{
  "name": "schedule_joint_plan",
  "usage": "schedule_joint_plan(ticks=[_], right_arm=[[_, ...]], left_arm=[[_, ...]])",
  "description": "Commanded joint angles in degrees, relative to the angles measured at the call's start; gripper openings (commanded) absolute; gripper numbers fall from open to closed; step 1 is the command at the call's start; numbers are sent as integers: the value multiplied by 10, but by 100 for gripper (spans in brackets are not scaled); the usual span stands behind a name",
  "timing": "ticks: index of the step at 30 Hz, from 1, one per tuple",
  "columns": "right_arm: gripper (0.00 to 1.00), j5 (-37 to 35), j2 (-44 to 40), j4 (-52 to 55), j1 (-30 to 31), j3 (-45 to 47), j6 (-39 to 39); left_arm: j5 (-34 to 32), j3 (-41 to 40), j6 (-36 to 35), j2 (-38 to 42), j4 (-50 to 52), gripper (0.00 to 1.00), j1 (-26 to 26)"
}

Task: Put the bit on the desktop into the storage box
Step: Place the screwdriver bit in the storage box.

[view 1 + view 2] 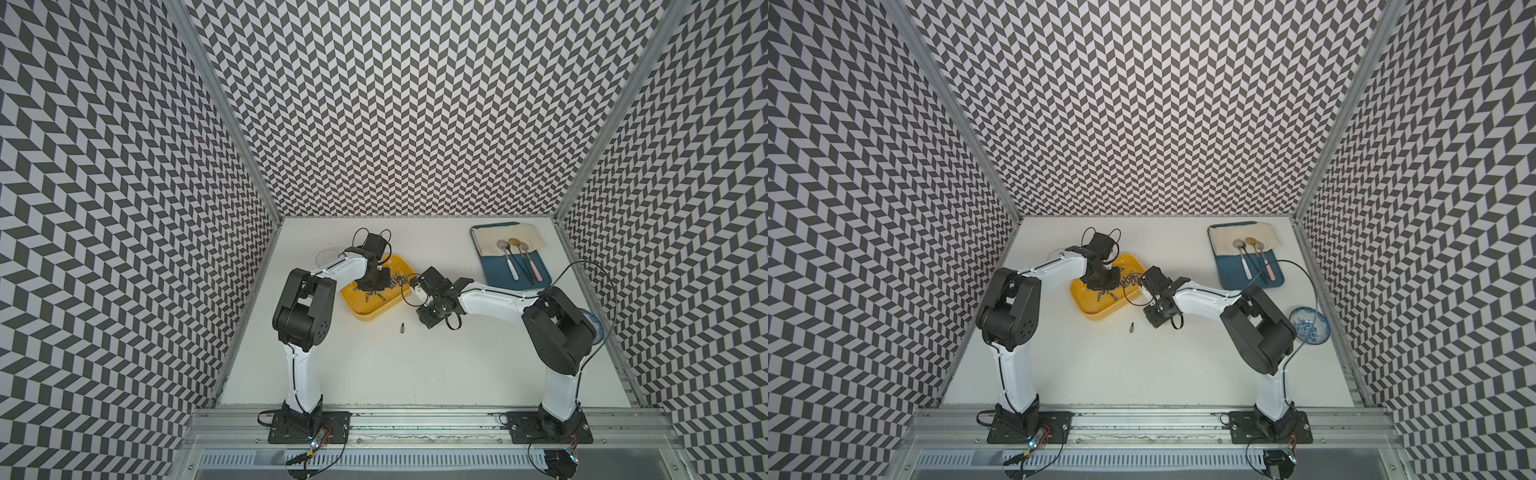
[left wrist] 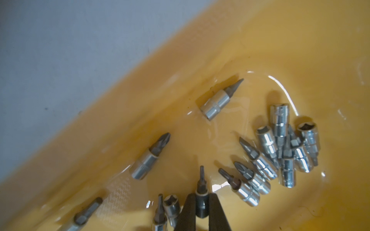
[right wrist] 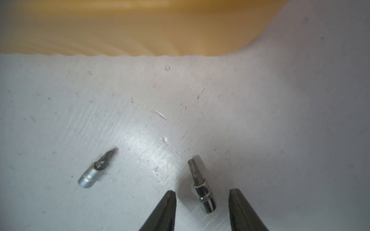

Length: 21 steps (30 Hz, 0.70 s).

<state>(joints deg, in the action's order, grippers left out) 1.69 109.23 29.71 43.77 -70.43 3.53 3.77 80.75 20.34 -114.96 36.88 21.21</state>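
Observation:
The yellow storage box (image 1: pixel 376 312) (image 1: pixel 1096 308) sits left of centre on the white desktop (image 1: pixel 415 365). My left gripper (image 2: pixel 201 197) (image 1: pixel 371 282) reaches down into the box, shut on a dark bit (image 2: pixel 201 181) whose tip sticks out past the fingers. Just right of the box, my right gripper (image 3: pixel 201 191) (image 1: pixel 428 297) stands open low over the desktop (image 3: pixel 240 100). A chrome-socketed bit (image 3: pixel 204 197) lies between its fingers, touching neither. Another bit (image 3: pixel 94 172) (image 1: pixel 402 325) (image 1: pixel 1132 325) lies on the desktop beside it.
Several bits and small sockets (image 2: pixel 280 144) lie in the box (image 2: pixel 300 50). A blue tray (image 1: pixel 494 270) with a cloth and spoons (image 1: pixel 519 257) stands at the back right. A patterned bowl (image 1: pixel 1308 325) sits by the right arm, a clear glass cup (image 1: pixel 326 257) behind the left arm.

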Motion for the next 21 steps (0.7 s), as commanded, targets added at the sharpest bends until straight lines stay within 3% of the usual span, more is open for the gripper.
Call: schedule_joint_plan(ticks=[1,10,21], right_arm=[[46,-7,13,-8,5,-13,-6],[44,-7,20,-8,6,-13,-10],[37,-6,23,-7,7,-12,-12]], left_arm=[[-2,6,-6,-4,-9,17,-4],[-4,10,-8,7,-4,30,-4],[-14,27,-4,69,20,32,-4]])
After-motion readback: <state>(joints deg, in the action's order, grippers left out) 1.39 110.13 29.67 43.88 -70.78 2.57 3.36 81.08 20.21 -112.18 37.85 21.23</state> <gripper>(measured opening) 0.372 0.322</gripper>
